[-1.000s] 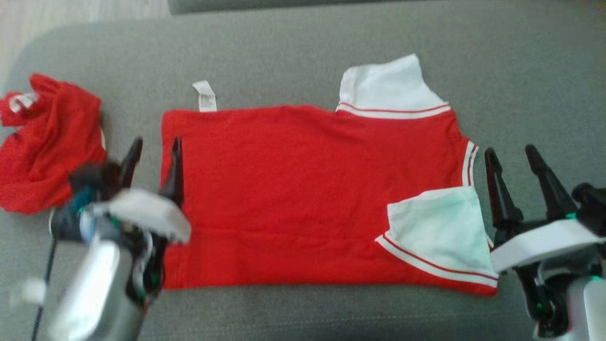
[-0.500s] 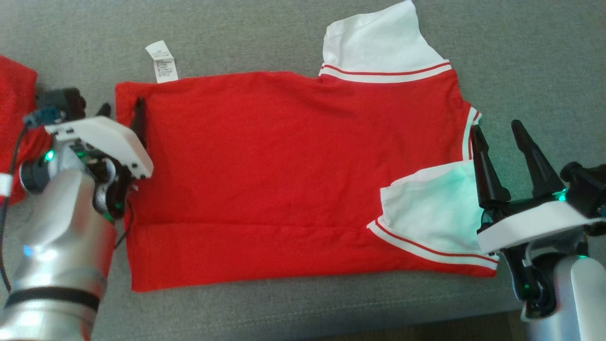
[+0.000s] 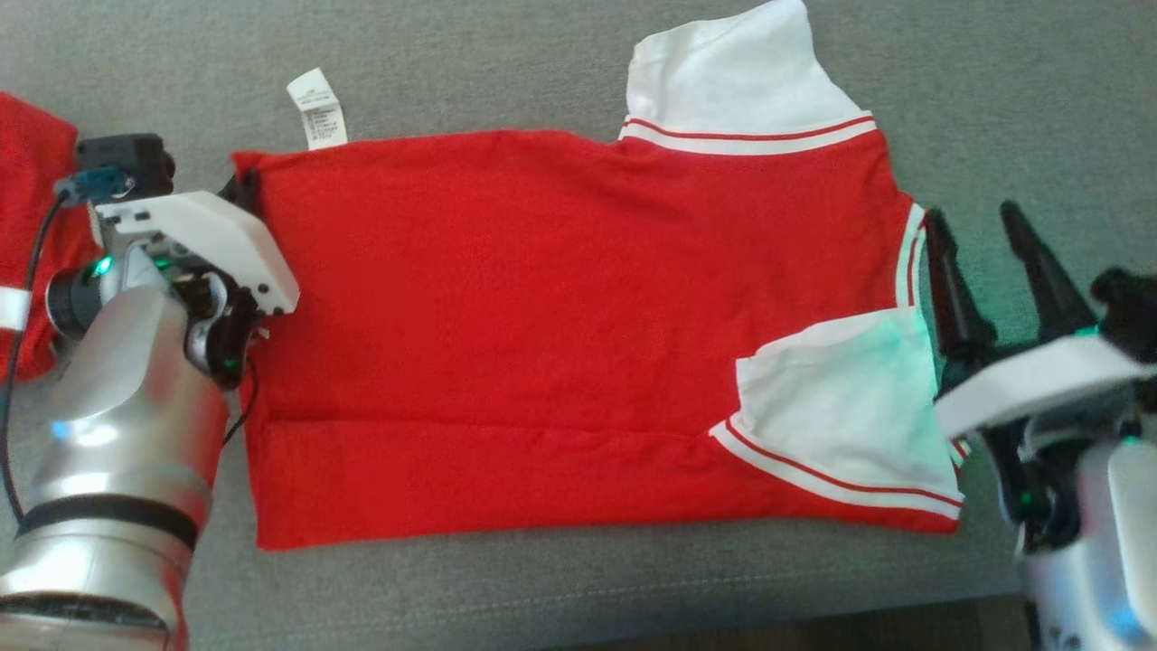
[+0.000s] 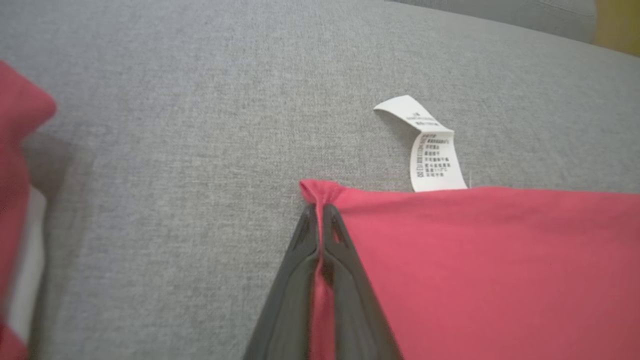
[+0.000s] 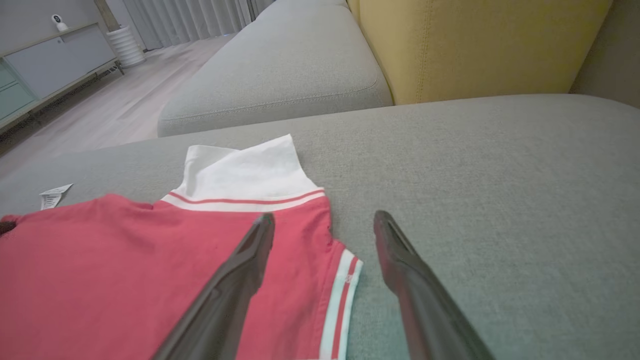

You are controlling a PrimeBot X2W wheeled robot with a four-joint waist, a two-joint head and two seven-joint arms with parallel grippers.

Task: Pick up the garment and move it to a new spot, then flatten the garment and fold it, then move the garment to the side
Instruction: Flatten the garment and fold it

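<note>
The garment (image 3: pixel 560 316), a red shirt with white sleeves and striped trim, lies flat on the grey sofa cushion (image 3: pixel 506 63). Its white care label (image 3: pixel 316 108) sticks out past the far left corner. My left gripper (image 3: pixel 242 185) is shut on that far left corner; in the left wrist view red cloth (image 4: pixel 475 260) is pinched between the two dark fingers of the left gripper (image 4: pixel 320 210). My right gripper (image 3: pixel 972 217) stands open at the garment's right edge. In the right wrist view the right gripper (image 5: pixel 324 217) straddles the striped hem, one finger above the red cloth (image 5: pixel 125 270).
A second crumpled red garment (image 3: pixel 27 226) lies left of my left arm. The cushion's front edge (image 3: pixel 813 624) runs close below the shirt. Beyond the cushion are a yellow backrest (image 5: pixel 475 45) and another grey seat (image 5: pixel 280 70).
My left gripper has reached the shirt's far left corner and shut on it. The right gripper stays open at the right edge. The head camera has shifted.
</note>
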